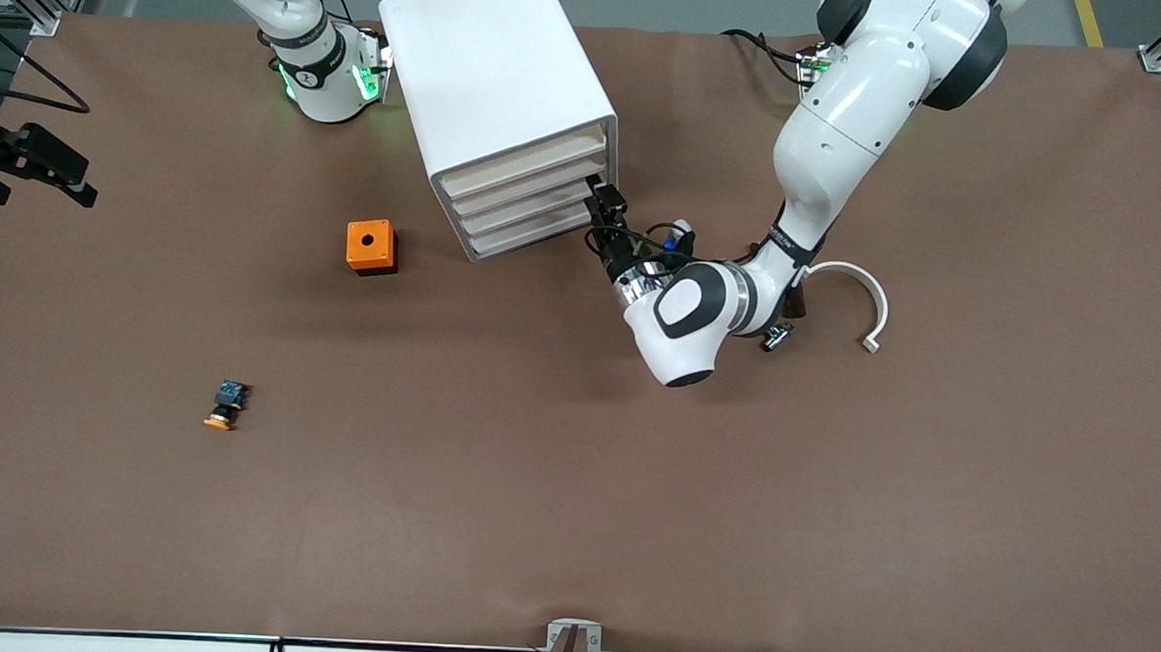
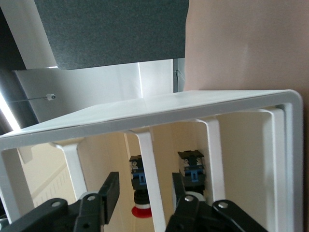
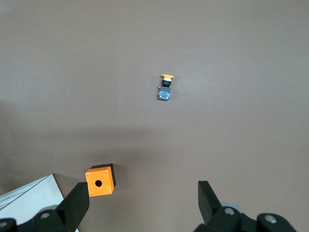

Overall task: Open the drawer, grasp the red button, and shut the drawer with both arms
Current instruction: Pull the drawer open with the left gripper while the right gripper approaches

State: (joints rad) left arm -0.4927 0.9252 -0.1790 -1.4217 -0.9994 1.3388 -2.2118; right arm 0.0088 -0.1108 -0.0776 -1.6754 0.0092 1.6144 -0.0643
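Note:
The white drawer cabinet (image 1: 494, 67) stands near the robots' bases, and its drawers look pushed in. My left gripper (image 1: 603, 202) is at the cabinet's front, at the corner toward the left arm's end. In the left wrist view it (image 2: 145, 186) is open, with its fingers on either side of a white front bar (image 2: 147, 159). The red-capped button (image 2: 141, 193) lies inside the cabinet, partly hidden by that bar. A second button (image 2: 191, 169) lies beside it. My right gripper (image 3: 142, 203) is open and empty, high over the table near the orange box; the front view shows it at the left edge.
An orange box with a hole (image 1: 370, 245) sits on the brown table beside the cabinet and also shows in the right wrist view (image 3: 100, 180). An orange-capped button (image 1: 226, 406) lies nearer the front camera. A white curved piece (image 1: 861, 289) lies by the left arm.

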